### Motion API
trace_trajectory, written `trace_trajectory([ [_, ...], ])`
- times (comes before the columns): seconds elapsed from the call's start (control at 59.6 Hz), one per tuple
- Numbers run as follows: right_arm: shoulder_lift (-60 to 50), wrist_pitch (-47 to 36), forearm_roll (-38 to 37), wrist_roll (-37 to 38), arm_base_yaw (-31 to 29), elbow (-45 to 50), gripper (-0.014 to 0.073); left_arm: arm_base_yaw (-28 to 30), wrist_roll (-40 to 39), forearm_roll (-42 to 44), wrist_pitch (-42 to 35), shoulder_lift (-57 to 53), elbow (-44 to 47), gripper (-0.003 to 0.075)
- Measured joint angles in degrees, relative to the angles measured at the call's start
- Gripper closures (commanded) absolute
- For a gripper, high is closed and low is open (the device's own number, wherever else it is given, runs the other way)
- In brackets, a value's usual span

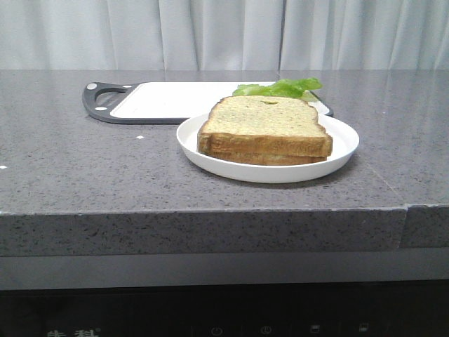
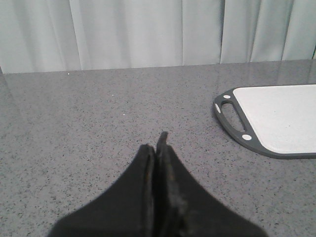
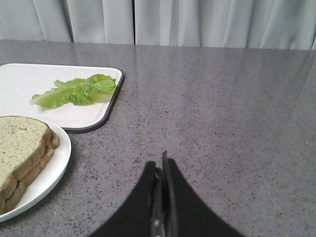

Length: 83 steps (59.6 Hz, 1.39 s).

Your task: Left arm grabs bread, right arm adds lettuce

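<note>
You will find very little to read here. Along the bottom edge of the front view, the dark glossy front panel below the desk carries pale characters at lower left, cut off by the frame and not legible. To their right sits a row of small faint icons, one resembling a power symbol. Nothing else bears text.

Kitchen: stone counter, cutting board
</note>
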Motion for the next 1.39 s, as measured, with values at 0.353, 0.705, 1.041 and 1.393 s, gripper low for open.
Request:
trace_trajectory([
  [0.353,0.38,0.12,0.0,0.0,0.0,0.0,0.0048,0.0,0.0,-1.81,0.89,0.1,-0.08,0.0117],
  [0.705,0.38,0.12,0.0,0.0,0.0,0.0,0.0046,-3.85,4.52,-23.53,12.95,12.75,-9.08,0.0118],
  [1.041,0.38,0.12,0.0,0.0,0.0,0.0,0.0046,-23.79,9.75,-32.75,17.5,44.19,-29.06,0.0122],
  [1.393,0.38,0.12,0.0,0.0,0.0,0.0,0.0046,-34.14,10.35,-33.16,21.53,69.78,-46.96,0.0122],
])
